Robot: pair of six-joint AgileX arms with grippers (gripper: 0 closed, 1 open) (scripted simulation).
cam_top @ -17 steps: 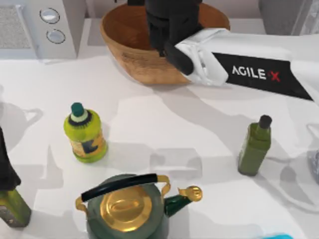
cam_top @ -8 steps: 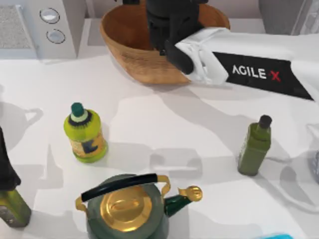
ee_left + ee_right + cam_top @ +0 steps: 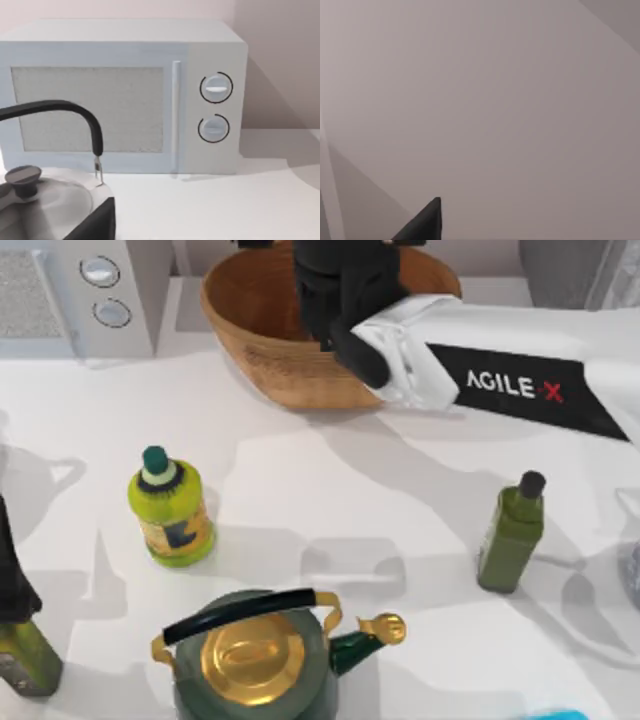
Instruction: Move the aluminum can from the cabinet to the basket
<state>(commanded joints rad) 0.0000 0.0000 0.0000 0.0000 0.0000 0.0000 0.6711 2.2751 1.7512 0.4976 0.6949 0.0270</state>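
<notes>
From above, the right arm reaches across from 3 o'clock and its right hand hangs over the basket at 12 o'clock on the table. The dark hand hides what is under it, so I cannot tell if it is apart or together, or if it holds the aluminum can. A grey piece of the cabinet peeks in at 1 o'clock. I think the carrying is nearly done and the drop into the basket is left, but that is a guess.

The left wrist camera looks at a white microwave and a grey kettle; the left arm seems parked at 9 o'clock.

The right wrist camera sees plain grey wall and one dark fingertip
</notes>
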